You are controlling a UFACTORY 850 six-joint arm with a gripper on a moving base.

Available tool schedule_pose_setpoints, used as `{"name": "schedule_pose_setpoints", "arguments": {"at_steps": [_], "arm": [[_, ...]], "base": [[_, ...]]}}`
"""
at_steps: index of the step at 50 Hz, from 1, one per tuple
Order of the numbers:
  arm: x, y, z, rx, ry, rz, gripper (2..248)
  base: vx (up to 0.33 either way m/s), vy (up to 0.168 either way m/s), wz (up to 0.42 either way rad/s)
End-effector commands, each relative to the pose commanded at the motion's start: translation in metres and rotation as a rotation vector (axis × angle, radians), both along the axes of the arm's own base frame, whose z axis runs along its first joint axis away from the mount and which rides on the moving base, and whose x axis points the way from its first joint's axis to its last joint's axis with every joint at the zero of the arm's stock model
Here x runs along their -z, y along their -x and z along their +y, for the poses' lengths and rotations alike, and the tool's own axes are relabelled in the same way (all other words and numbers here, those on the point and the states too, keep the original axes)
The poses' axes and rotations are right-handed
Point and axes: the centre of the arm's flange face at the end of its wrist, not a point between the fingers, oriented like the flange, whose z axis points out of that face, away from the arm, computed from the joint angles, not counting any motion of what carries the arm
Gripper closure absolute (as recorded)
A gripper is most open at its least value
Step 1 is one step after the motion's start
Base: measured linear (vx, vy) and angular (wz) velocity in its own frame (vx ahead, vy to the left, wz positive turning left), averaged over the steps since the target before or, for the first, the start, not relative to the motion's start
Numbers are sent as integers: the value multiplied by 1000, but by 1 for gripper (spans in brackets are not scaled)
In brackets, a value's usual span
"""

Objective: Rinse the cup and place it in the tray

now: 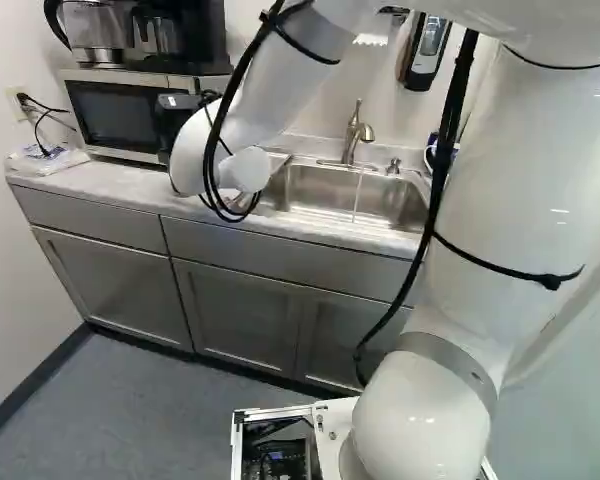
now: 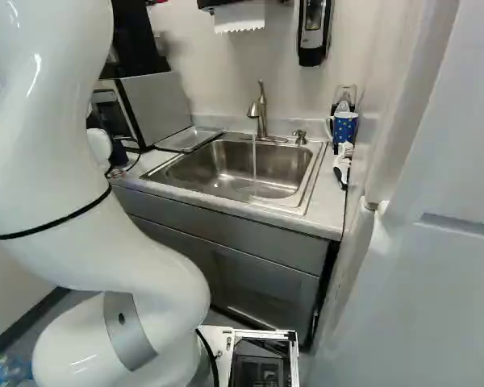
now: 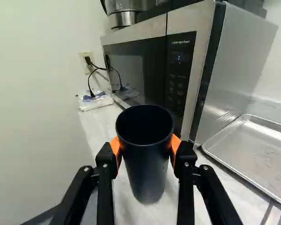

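In the left base view, the black gripper (image 1: 180, 118) shows only partly beyond the arm's white wrist, in front of the microwave. In the wrist view, the gripper (image 3: 145, 149) has its orange pads pressed on both sides of a dark cup (image 3: 147, 171), whose open mouth faces the camera. Counter surface lies behind the cup; whether its base touches is unclear. The metal tray (image 3: 257, 152) lies flat beside the microwave, off to one side of the gripper, and shows also as a tray (image 2: 188, 139) left of the sink in the right base view. Nothing stands on its visible part.
Water runs from the faucet (image 2: 260, 113) into the steel sink (image 2: 226, 173). The microwave (image 3: 145, 70) stands close ahead of the gripper, with a plastic packet (image 3: 96, 100) and cords near the wall. A blue dotted mug (image 2: 344, 127) and brushes stand right of the sink.
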Motion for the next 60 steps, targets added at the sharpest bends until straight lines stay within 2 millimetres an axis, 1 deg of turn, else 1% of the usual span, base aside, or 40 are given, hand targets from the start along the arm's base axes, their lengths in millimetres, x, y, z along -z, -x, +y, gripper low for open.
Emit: {"name": "schedule_pose_setpoints", "arguments": {"at_steps": [37, 53, 60], "arm": [[-38, 11, -60, 87, -41, -55, 128], [-52, 7, -85, 136, -42, -58, 128], [-50, 2, -95, 160, -32, -44, 128]], "base": [[0, 0, 0], [0, 0, 0], [0, 0, 0]]}}
